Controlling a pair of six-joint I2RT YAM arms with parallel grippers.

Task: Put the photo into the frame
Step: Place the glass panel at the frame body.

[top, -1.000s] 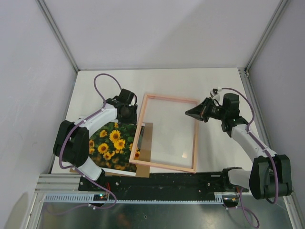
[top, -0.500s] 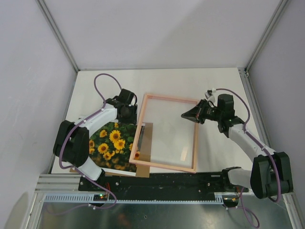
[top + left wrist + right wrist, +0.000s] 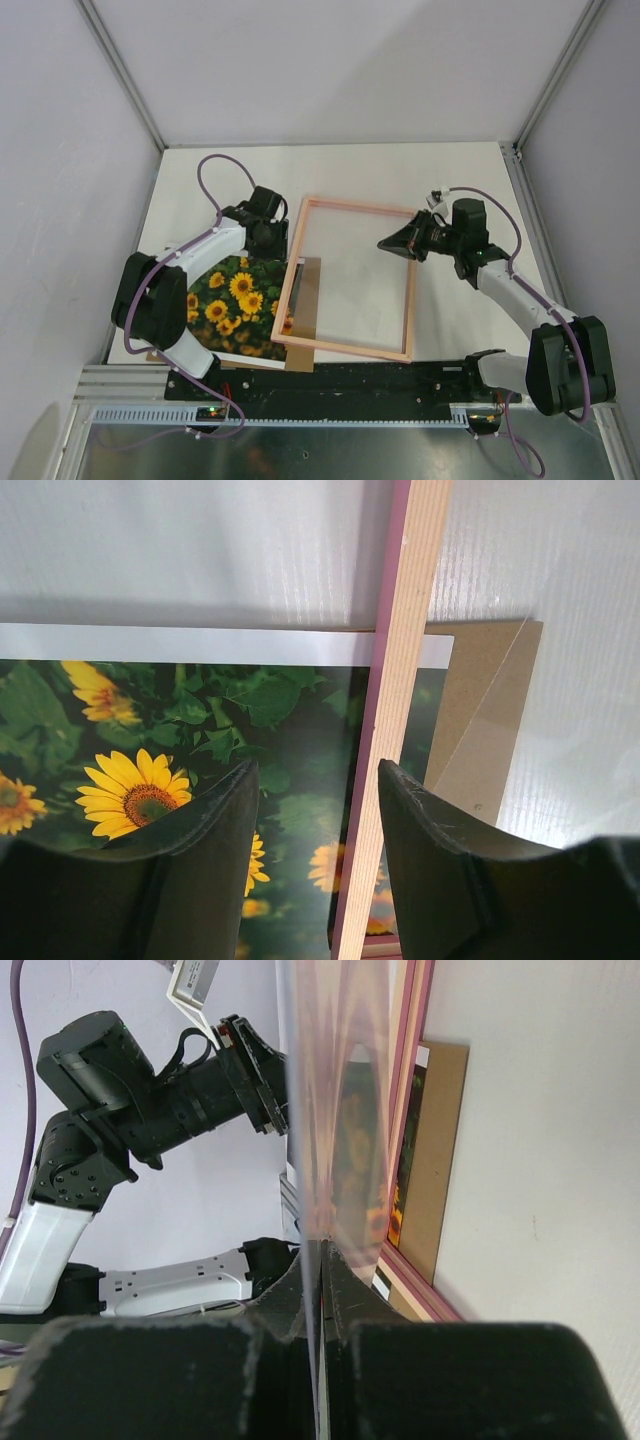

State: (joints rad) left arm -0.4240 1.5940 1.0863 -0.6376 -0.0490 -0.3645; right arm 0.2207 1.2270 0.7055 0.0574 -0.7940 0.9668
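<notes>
Inspection at this moment, task unfinished: the photo [image 3: 235,300] was not in the frame [image 3: 360,206].

Position of items: the photo lay picture side up on the table [image 3: 450,180] at the left, on a brown backing board [image 3: 485,700]. The frame lay just to its right. The frame's long axis ran from the near edge toward the far side, slightly skewed. Its left rail crossed over the photo's right margin. My left arm covered part of the photo, so I could not settle the photo's long axis.

Left gripper [image 3: 268,238]: partly open and holding nothing. In the wrist view the frame's left rail ran between the two fingers, closer to the right-hand one. I could not tell whether it touched. The photo's far white border lay just beyond the fingertips.

Right gripper [image 3: 385,243]: closed. A thin clear pane [image 3: 315,1110] ran edge-on into the closed fingers, and I judged it pinched there, inside the frame's right rail.

Governing relation: the photo lay left of the frame opening and on the near side of the left gripper. The left arm was much the nearer one, and the right was occupied. I judged the photo must travel rightward, under or past the left rail.

Markings: I found no brand, label or legible writing on any item.
</notes>
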